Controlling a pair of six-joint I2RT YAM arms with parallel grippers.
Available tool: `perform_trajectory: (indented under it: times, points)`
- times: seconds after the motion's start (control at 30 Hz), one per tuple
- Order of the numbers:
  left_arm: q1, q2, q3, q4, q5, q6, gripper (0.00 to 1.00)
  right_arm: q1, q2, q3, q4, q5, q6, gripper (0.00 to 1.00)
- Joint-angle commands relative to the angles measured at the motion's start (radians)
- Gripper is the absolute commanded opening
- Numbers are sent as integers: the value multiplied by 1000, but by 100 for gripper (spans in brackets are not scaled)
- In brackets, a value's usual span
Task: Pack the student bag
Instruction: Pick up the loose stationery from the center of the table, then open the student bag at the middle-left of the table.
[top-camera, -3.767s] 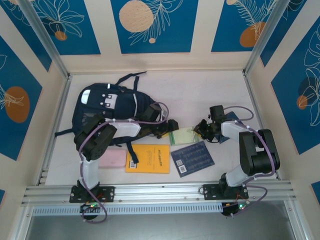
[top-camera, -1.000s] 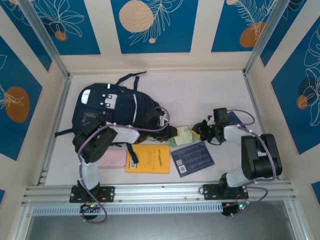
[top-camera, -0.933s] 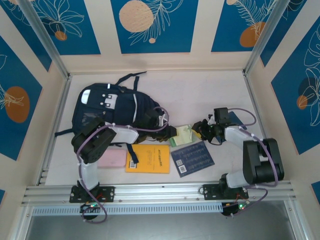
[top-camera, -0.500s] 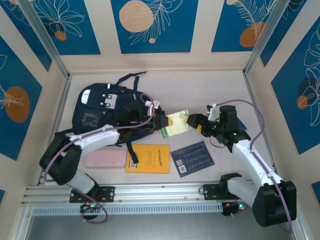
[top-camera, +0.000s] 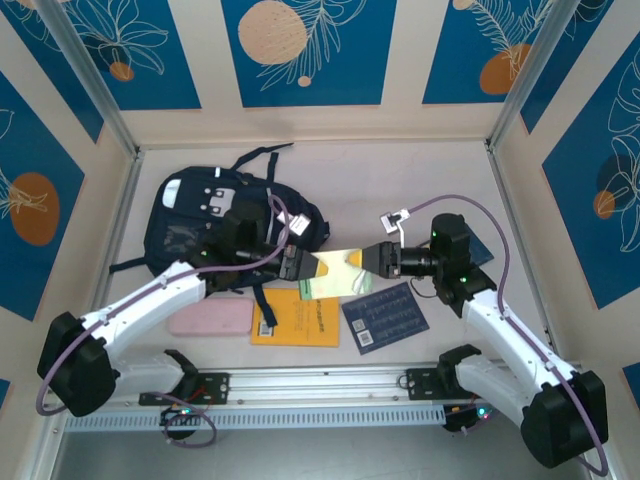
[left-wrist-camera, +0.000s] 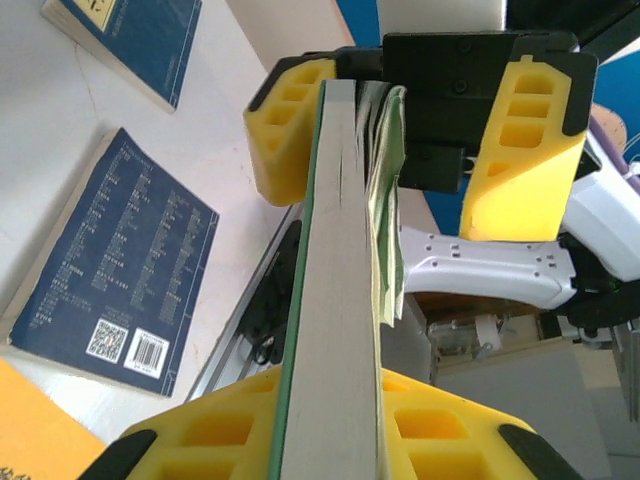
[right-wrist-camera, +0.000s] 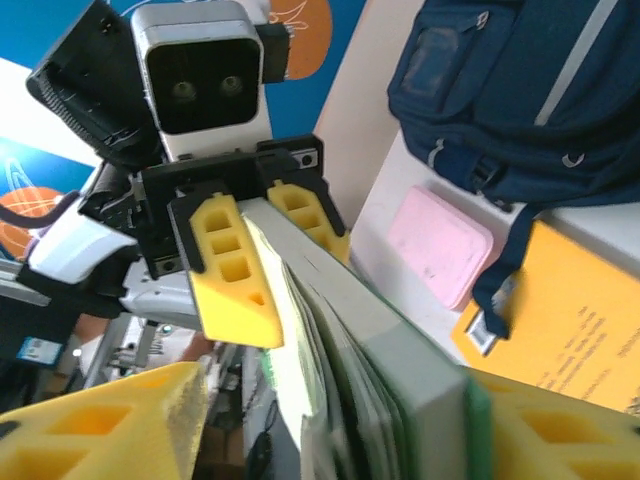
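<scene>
The left gripper clamps the green-edged book mid-frame; the right gripper straddles its other end, jaws apparently apart. The student bag lies upper left. We fear the book, pinched at one end, may sag or fan open.

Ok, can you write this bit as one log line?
left tool: shut on book | right tool: open around book's other end | book: up in air | bag: on table

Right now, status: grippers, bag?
Left gripper shut on book, midair. Right gripper open around its far end. Student bag on table, under left arm.
</scene>
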Motion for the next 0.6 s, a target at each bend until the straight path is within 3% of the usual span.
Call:
perform_trajectory:
  times: [0.0, 0.17, 0.23, 0.33, 0.4, 0.43, 0.5, 0.57]
  points:
    - [-1, -25, 45, -86, 20, 84, 0, 24, -41, -25, 37, -60, 45, 56]
    - [7, -11, 47, -72, 15, 81, 0, 41, -74, -61, 54, -62, 70, 49]
    - [8, -3, 47, -63, 17, 76, 0, 46, -82, -83, 91, -56, 96, 40]
    - [13, 10, 51, -68, 8, 78, 1, 48, -90, -96, 84, -28, 94, 19]
    - [25, 14, 52, -83, -18, 80, 12, 42, -102, -89, 7, 30, 55, 8]
    - [34, 15, 55, -97, -35, 81, 24, 35, -108, -82, -44, 67, 34, 3]
    - [67, 18, 70, -168, -113, 102, 48, 11, -127, -58, -176, 171, -18, 0]
    - [115, 29, 113, -303, -242, 146, 59, -16, -152, -41, -300, 288, -52, 0]
